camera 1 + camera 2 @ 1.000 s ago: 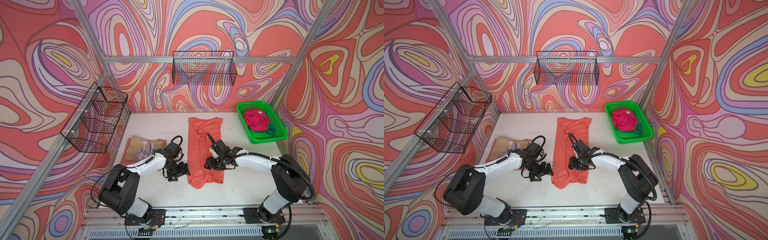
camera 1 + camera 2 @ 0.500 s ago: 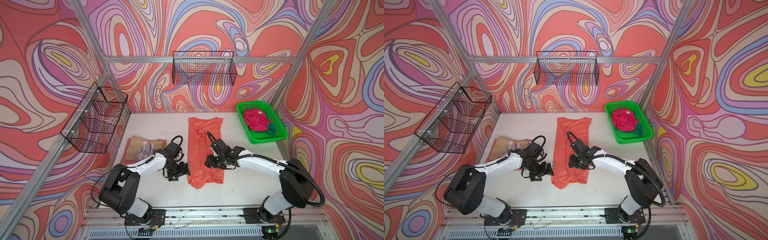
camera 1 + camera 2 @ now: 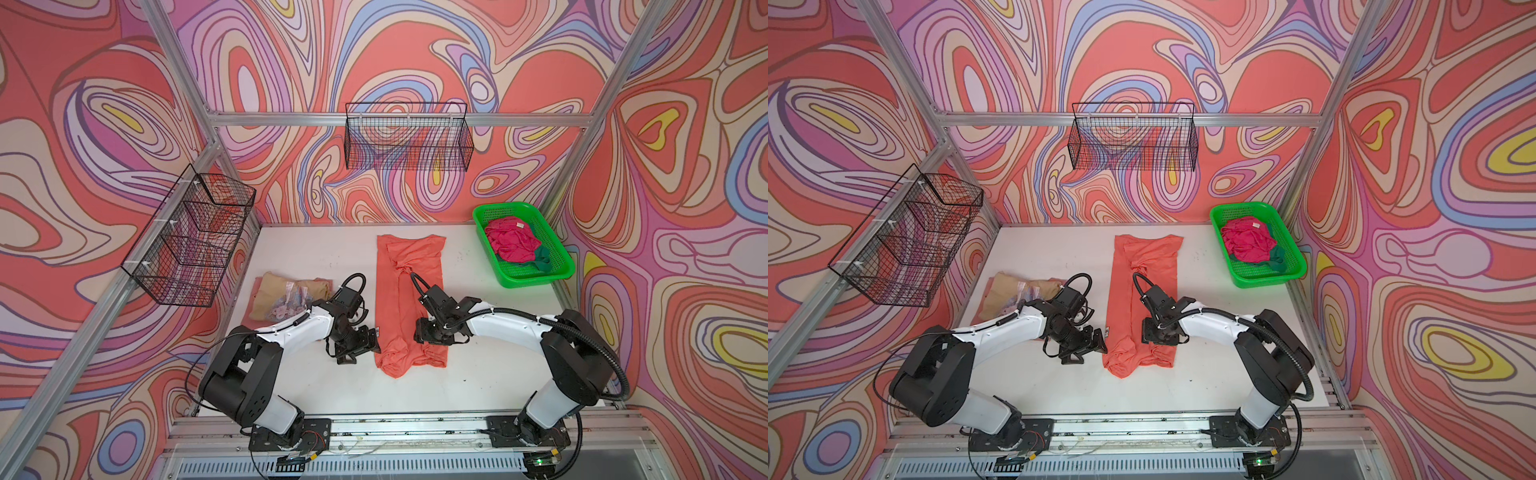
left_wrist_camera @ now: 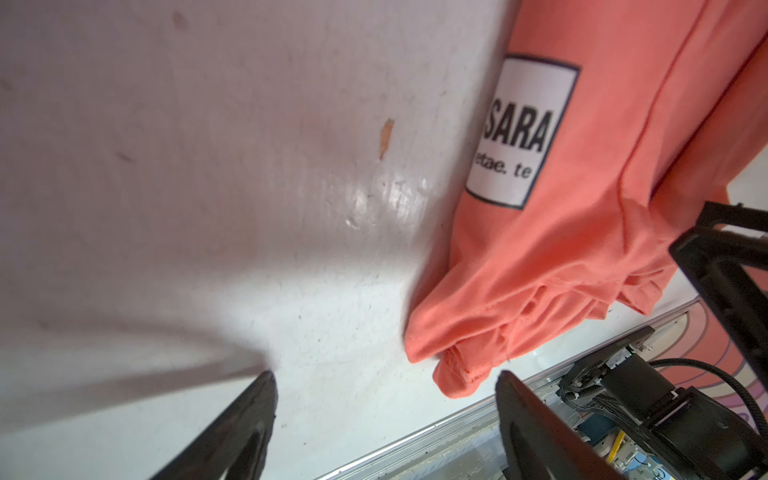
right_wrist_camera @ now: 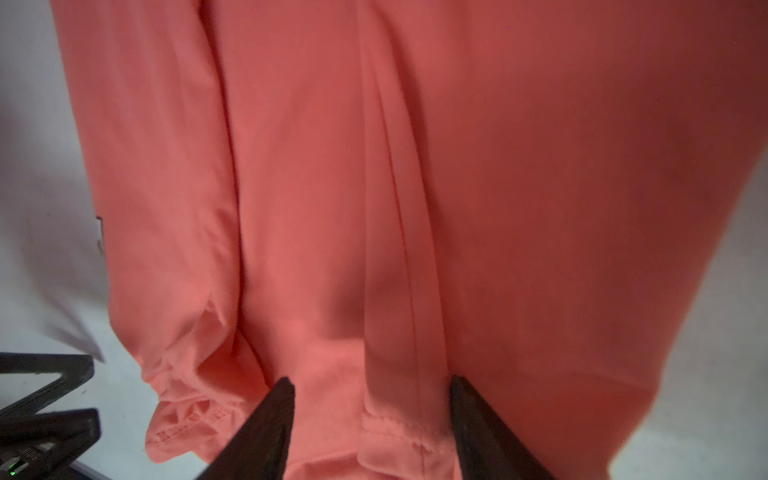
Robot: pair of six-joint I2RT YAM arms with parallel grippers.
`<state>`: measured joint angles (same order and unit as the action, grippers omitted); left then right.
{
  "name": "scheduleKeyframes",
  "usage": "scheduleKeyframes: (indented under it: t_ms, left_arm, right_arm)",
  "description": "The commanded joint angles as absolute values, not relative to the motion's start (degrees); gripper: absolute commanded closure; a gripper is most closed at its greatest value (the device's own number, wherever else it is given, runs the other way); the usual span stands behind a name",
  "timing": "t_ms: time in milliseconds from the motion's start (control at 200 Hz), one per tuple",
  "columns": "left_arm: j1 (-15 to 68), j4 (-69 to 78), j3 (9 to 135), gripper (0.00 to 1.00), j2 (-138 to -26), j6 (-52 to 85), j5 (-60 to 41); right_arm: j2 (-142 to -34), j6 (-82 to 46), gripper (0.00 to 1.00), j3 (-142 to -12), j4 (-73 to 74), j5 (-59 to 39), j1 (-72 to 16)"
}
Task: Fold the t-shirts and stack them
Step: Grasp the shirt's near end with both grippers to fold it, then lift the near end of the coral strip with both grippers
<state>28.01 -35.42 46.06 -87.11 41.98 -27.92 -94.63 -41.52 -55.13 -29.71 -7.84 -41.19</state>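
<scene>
A coral-orange t-shirt (image 3: 409,291) (image 3: 1146,286) lies as a long folded strip in the middle of the white table (image 3: 316,257), its near end bunched. My right gripper (image 3: 432,338) (image 5: 370,380) stands open over that near end, with a hemmed fold of the coral cloth (image 5: 399,291) between its jaws. My left gripper (image 3: 361,351) (image 4: 384,374) is open over bare table just left of the shirt's bunched corner (image 4: 465,365). A magenta-pink t-shirt (image 3: 509,245) and a dark green one (image 3: 542,262) fill the green basket (image 3: 528,282). A tan printed t-shirt (image 3: 282,291) lies on a salmon-pink one (image 3: 254,313).
Black wire baskets hang on the back wall (image 3: 409,141) and the left wall (image 3: 195,241). An aluminium rail (image 3: 395,424) with both arm bases runs along the table's front edge. A white printed label (image 4: 523,133) shows on the coral shirt's edge.
The right arm has shifted a little while its gripper stays over the coral shirt's near end. The left arm has hardly moved. Both grippers keep the same opening.
</scene>
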Motion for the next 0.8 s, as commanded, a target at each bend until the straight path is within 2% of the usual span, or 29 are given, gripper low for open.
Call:
scheduleKeyframes:
  t_ms: [0,616,716,796]
  left_arm:
    - [27.6,-34.91,45.44,0.16,-88.0,41.56,-28.48]
    - [27.67,-34.94,45.18,0.16,-87.55,41.31,-27.86]
    - [27.66,-35.13,45.18,0.16,-87.41,41.31,-27.76]
    - [27.6,-35.44,45.35,0.15,-87.2,41.13,-27.7]
  right_arm:
    - [-94.56,-43.02,0.38,-54.08,-26.81,-11.27,-41.22]
    - [-95.87,-45.1,0.38,-56.15,-18.98,-21.47,-41.92]
    - [-93.71,-45.18,0.37,-56.16,-19.99,-21.41,-42.1]
    - [-88.73,-45.16,0.37,-55.75,-24.07,-16.53,-42.01]
